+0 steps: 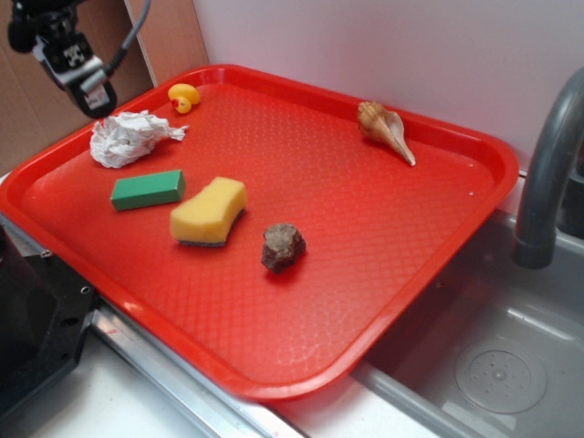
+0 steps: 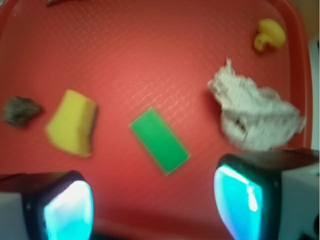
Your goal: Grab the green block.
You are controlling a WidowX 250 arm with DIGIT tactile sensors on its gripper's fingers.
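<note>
Red tray sat beside a sink, faucet at 3 o'clock in the exterior view. Green block lay flat on the tray at roughly 9 o'clock from tray centre, nothing touching it. Yellow sponge was just beside it toward 4 o'clock, small gap between. Crumpled paper sat near the block at 11 o'clock; rubber duck was further back in the corner. Rock was past the sponge at 4 o'clock, seashell well apart at 1 o'clock.

Gripper hung above the tray's far left edge, off the surface, holding nothing. Exterior view didn't show the finger gap.

Wrist view did: gripper fingers were spread wide at the bottom edge, empty. Block lay diagonal just above that gap, slightly blurred. Paper sat at 2 o'clock from it, sponge at 9, rock at the left edge, duck top right. Sink and faucet fell outside this view; shell was barely a sliver at the top.
</note>
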